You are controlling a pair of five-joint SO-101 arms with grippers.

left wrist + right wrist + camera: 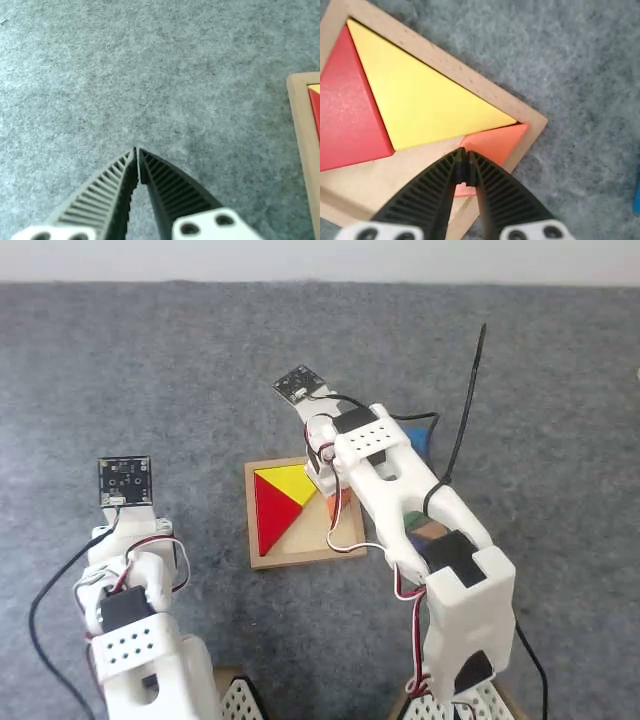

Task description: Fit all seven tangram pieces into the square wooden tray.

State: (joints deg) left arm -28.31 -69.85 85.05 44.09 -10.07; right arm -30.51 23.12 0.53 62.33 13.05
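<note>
The square wooden tray (300, 558) lies mid-table with a red triangle (268, 522) and a yellow triangle (288, 483) seated in it. An orange parallelogram (499, 141) lies in the tray's corner beside the yellow triangle (430, 100). My right gripper (465, 156) is shut, its tips together right over the orange piece's edge; whether they touch it I cannot tell. In the high view the right arm (385, 465) hangs over the tray's right side. My left gripper (137, 150) is shut over bare carpet, left of the tray's rim (300, 135).
Grey carpet covers the table. A blue piece (418, 440) lies right of the tray, behind the right arm. Green and brown pieces (428, 530) peek out beside that arm's lower part. The left arm (125, 585) stands at the lower left.
</note>
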